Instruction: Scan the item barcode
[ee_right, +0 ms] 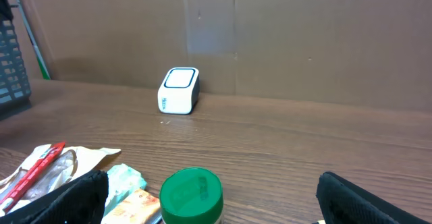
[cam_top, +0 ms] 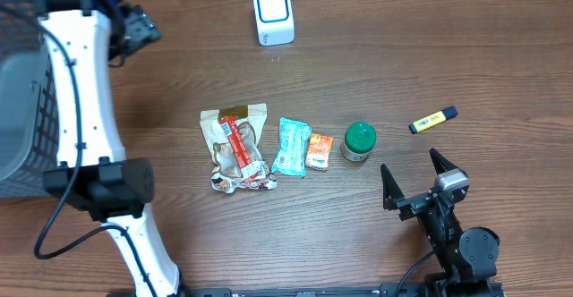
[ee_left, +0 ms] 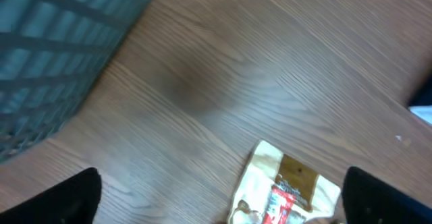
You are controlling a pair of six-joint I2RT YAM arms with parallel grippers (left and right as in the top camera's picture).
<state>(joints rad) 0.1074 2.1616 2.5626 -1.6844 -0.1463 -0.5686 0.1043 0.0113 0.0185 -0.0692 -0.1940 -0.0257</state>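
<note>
Listing the lot on the wooden table (cam_top: 403,55). The barcode scanner (cam_top: 273,13), a white upright unit, stands at the far edge, well apart from the goods.

Items, in a row mid-table, left to right:
- beige snack pouch (cam_top: 237,147) with a red label
- teal wrapper packet (cam_top: 291,147), just beside the pouch
- small orange carton (cam_top: 320,151), close against the packet
- green-lidded jar (cam_top: 359,141)
- yellow highlighter (cam_top: 433,119), set apart to the right

Which one is to be scanned cannot be told, and no barcode is legible in any view.

Left gripper (ee_left: 223,177): fingers spread wide, nothing between them. It hangs above bare table with the pouch's top edge showing below it and the wire basket (cam_top: 18,109) off to one side.

Right gripper (cam_top: 414,173): jaws wide apart, empty, raised near the front edge, facing the jar.

Handling, by judgement:
- Pouch: light, soft and crinkled, so it will buckle and may slip. Take it by the sealed top edge.
- Jar: rigid, probably the heaviest piece here, and round, so apt to twist in the grip. Take it across the body below the lid.
- Carton: light, stiff, flat-faced. Pinch it across the narrow sides.
- In each case keep the fingers off the printed code.
</note>
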